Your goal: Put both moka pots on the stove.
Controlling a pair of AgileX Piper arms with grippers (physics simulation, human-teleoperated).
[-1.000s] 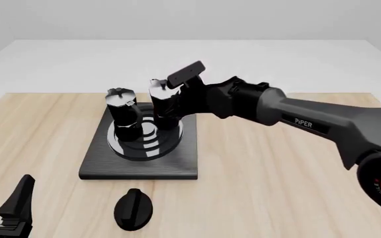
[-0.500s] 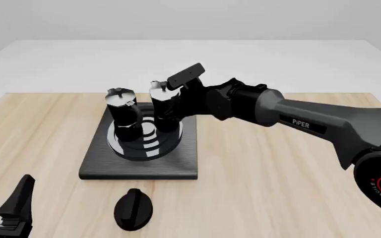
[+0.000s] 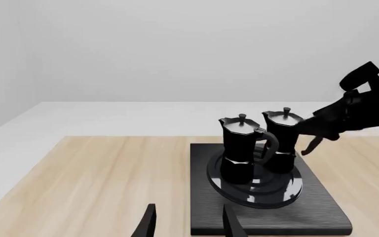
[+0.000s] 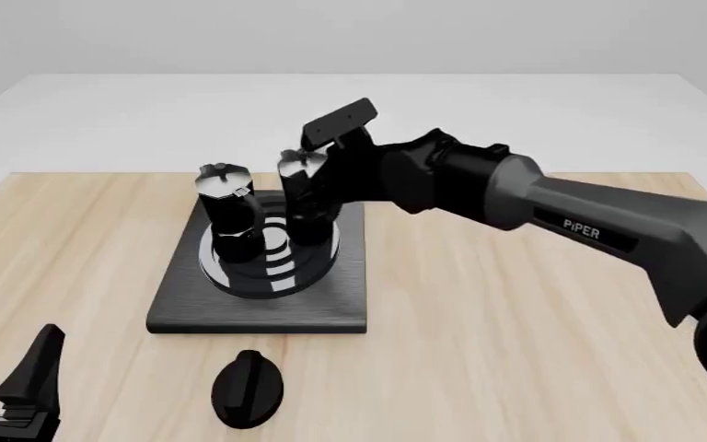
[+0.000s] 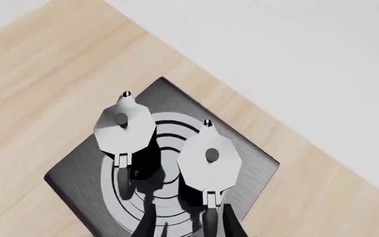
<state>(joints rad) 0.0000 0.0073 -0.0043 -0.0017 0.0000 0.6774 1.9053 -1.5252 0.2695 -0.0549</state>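
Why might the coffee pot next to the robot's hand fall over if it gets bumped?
That coffee pot looks tall and narrow, so a knock near its lid would probably tip it. It stands close to the other pot on the stove, so it might hit that one. Its faceted body looks stiff, not squashy.

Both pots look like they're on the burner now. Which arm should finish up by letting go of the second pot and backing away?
Right. The right gripper straddles the handle of the right-hand moka pot on the stove; the left gripper sits open at the near table edge, far from both.
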